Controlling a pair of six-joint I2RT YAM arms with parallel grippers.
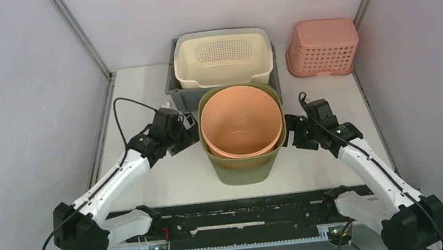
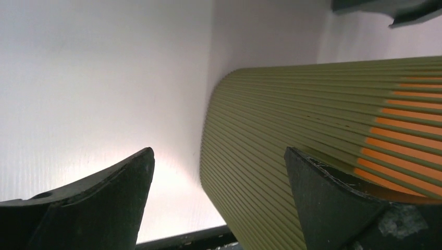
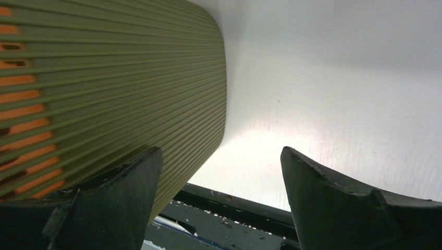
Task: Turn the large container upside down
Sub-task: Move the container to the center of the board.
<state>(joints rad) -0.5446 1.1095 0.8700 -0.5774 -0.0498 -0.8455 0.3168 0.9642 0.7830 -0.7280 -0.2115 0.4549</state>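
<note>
Item: large container, olive green, wall made of fine vertical slats, rounded corners, tapering towards the base. It is recorded standing upright, mouth up, near the middle of the white surface, just in front of a grey crate holding a cream basket. An orange tub is nested inside it, and its colour is seen through the slats in both wrist views. Left arm: extended forward and inward from its base, wrist level with the container's upper left side. The left fingers are spread wide and released, nothing gripped, with the slatted wall seen between them. Right arm: posed as a mirror of the left, wrist at the container's upper right side. The right fingers are likewise spread apart with nothing grasped, one finger lying close along the slats. Contact with the wall cannot be told on either side. A pink basket is noted at the far right corner, bottom up.
</note>
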